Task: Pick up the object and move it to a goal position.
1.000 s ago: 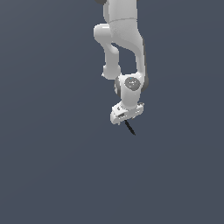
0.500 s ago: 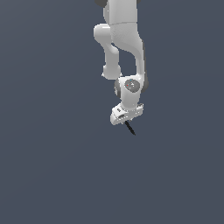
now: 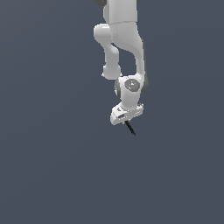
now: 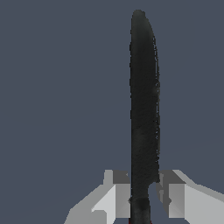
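Unmoved: stick (image 4: 143,109) between jaws

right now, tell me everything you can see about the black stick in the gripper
The black stick is slim, dark and matte, slightly tapered to a rounded tip, with a hint of red at its gripped end. It sits between the white fingers of the gripper, which close on its lower end; one finger seems to leave a thin gap. In the exterior view it pokes out below the gripper, tilted down toward that view's right, a short dark sliver against the plain grey background, touching nothing else visible.
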`<state>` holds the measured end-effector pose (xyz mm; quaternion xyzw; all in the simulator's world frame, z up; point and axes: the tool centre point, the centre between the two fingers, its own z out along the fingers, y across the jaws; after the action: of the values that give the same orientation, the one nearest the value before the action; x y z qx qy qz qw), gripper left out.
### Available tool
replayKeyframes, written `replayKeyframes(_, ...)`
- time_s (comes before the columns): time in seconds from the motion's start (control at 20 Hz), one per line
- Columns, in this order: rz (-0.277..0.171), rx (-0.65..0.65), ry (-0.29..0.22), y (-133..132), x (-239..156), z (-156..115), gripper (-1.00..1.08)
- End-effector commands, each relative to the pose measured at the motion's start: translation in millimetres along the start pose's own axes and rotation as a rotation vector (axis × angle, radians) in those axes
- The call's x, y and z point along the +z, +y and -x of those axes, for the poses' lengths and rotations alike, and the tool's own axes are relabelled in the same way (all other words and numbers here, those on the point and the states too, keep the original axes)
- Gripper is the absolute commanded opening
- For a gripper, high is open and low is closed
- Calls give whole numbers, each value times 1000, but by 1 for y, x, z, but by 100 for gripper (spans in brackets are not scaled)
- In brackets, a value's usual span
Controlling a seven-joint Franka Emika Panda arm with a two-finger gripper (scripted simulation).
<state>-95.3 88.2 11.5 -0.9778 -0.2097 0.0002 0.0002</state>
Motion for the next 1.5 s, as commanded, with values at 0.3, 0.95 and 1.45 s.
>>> replayKeyframes(0.3,0,1,1,19,-31,0,-100)
replayKeyframes(0.95,-2,0,1,88,-146,-3,-100)
replayKeyframes(1.45,-2,1,2,147,-244,-6,-100)
